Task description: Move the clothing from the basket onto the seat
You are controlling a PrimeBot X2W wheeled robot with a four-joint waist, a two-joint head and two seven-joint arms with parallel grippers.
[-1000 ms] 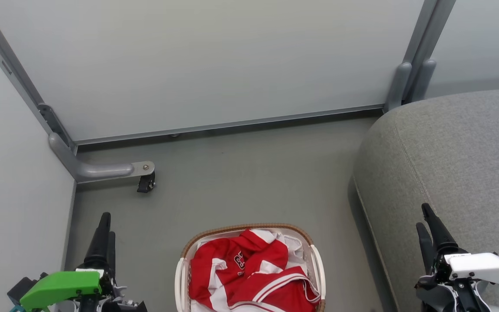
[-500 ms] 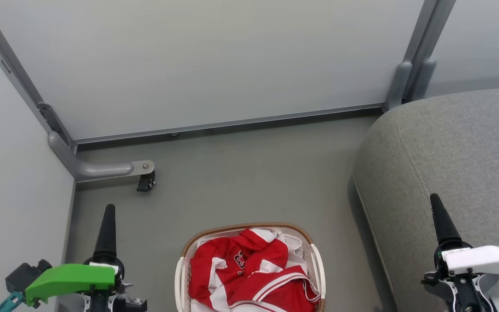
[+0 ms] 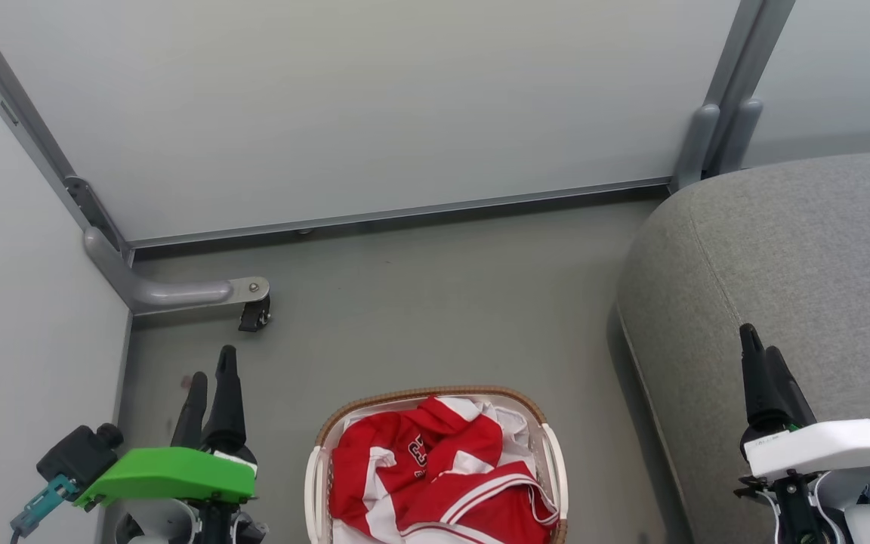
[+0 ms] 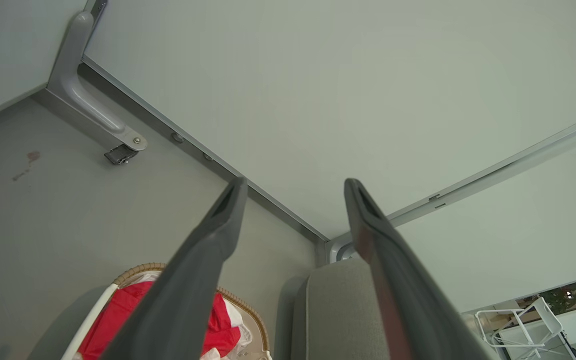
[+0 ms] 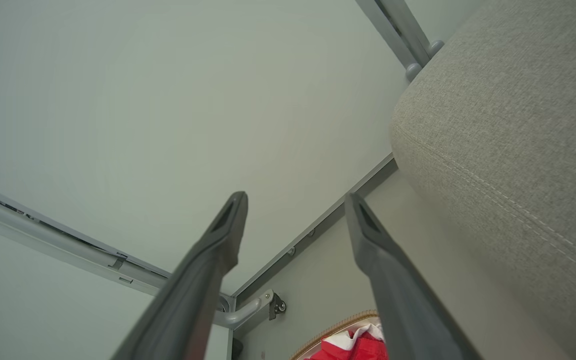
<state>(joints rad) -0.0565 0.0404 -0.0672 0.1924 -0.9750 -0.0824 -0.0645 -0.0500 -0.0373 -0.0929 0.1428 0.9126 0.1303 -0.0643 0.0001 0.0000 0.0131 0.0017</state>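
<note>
While the clothing [image 3: 435, 476] lies heaped in the basket [image 3: 420, 396], the left tool [image 3: 212, 366] and right tool [image 3: 758, 341] flank it, jaws apart, empty. The seat [image 3: 797, 257] stands alongside.

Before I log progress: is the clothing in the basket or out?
In: the red clothing lies bunched inside the basket.

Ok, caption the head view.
Red jerseys lie in the laundry basket between open left end effector and right end effector, beside grey seat.

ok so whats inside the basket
Red-and-white clothing lies heaped in the basket, with the white cloth liner showing at the far right. Whatever lies beneath the clothing is covered.
</note>
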